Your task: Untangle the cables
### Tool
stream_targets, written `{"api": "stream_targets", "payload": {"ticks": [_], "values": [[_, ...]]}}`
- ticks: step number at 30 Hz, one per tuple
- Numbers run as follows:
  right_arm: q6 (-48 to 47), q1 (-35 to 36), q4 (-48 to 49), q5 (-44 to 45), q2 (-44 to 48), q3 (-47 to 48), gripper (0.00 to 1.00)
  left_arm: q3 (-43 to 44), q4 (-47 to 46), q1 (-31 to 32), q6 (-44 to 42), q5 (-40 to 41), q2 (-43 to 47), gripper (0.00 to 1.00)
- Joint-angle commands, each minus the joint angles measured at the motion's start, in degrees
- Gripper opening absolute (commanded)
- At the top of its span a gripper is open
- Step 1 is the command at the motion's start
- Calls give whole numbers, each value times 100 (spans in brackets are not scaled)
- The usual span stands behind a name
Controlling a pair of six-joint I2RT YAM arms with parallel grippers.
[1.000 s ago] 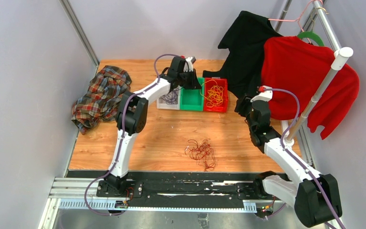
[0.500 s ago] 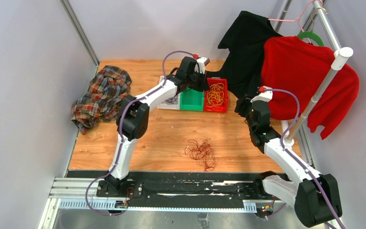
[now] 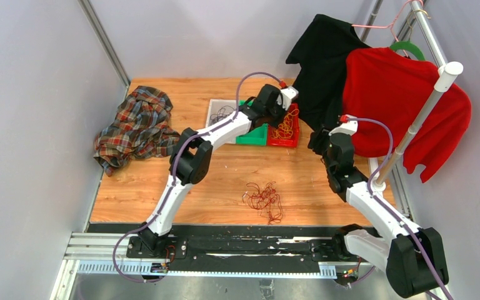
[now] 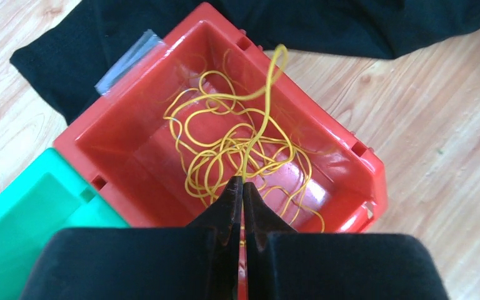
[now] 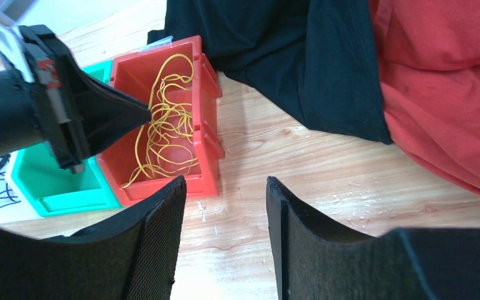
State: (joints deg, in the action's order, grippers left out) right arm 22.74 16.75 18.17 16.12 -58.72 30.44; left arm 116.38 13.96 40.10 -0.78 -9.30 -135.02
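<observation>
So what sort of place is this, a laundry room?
Probably a robot test booth in a lab: plain grey panels enclose a wooden table, a left arm and right arm are bolted to a metal rail at its edge, and the red bin of yellow cables looks like a practice prop.

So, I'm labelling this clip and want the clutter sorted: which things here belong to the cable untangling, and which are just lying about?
Part of the job: yellow cables in the red bin, one strand pinched by the shut left end effector; dark red tangle; dark purple cables; green bin.
Lying about: plaid cloth; black garment; red sweater; the open right end effector, holding nothing.
</observation>
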Motion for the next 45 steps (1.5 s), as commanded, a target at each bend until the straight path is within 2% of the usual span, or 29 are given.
{"api": "stream_targets", "payload": {"ticks": [1,7,12,14,18,19,22,27,30,33,38,42,45], "values": [[79,-74,133,124,102,-102,50,331,74,171,-914,632,-337,1],[115,-74,151,144,90,-130,50,315,148,259,-1401,883,-532,1],[125,-69,151,151,103,-126,50,279,128,262,-1350,895,-545,1],[143,-74,148,155,108,-126,49,280,106,257,-1240,933,-516,5],[145,-70,87,154,164,-112,49,249,195,253,-808,816,-251,43],[143,-71,65,166,210,-124,49,193,225,253,-730,721,-129,49],[150,-74,29,207,288,-139,49,10,303,253,-590,453,288,61],[233,-68,-74,159,361,-95,48,8,778,183,-485,124,836,87],[256,-68,-129,159,425,-88,48,52,1106,119,-407,-127,1070,95],[253,-72,-190,147,455,-82,48,119,1562,66,-437,-267,1321,100],[277,-72,-251,-4,458,-79,47,-150,2416,36,-904,-716,1894,99],[294,-67,-407,-169,474,-103,47,-1175,3175,44,-1902,-1835,2497,100],[317,-67,-568,-288,569,-193,48,-2150,3271,57,-2249,-2322,2926,99]]}}
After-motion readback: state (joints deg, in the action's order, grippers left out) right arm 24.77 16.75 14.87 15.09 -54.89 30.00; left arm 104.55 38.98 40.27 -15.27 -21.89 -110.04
